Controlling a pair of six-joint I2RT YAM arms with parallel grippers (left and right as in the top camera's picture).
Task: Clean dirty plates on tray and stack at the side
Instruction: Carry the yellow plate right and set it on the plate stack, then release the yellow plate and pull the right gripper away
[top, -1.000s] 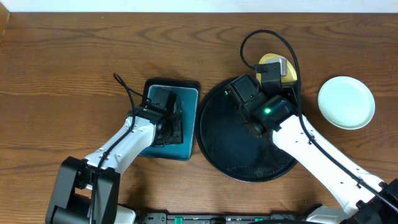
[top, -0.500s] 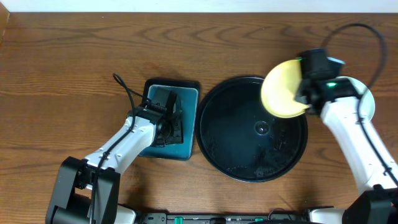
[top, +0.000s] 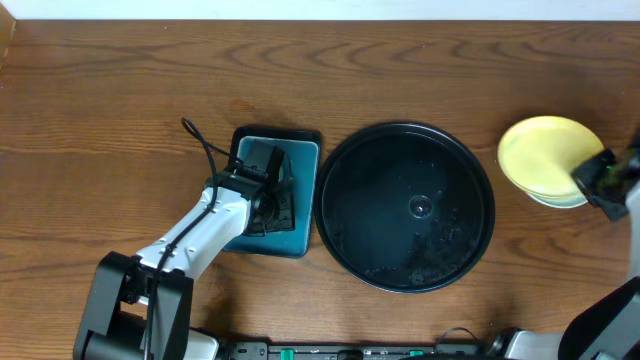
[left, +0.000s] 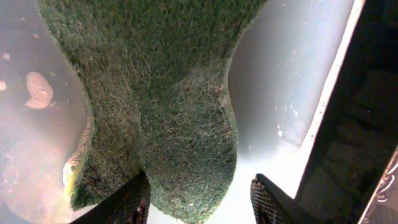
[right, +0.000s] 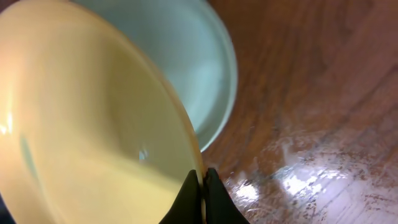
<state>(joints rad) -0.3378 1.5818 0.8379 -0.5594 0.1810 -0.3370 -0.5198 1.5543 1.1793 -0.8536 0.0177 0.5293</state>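
Pinched right at the rim between the right jaws, pressed all but together: the pale yellow plate (right: 87, 124), tilted, hanging just above the mint-white plate (right: 193, 62) lying flat on the bench (right: 311, 93) directly below. Looks stiff, light and glossy, so probably slick in so thin a pinch and liable to chip if let fall; best held at the raised rim, as here, and brought level onto the lower plate before letting go. Only these two plates in sight. Well off to the left of those jaws, the black tray (top: 380, 180), bare of plates, with a scatter of pale specks on its floor. Farther again, just beside it, the teal tray (top: 300, 140) under the left jaws, spread about halfway astride the yellow-green sponge (left: 174, 143); one finger touching the sponge's side, the other standing off with a gap, so apparently not clamping it
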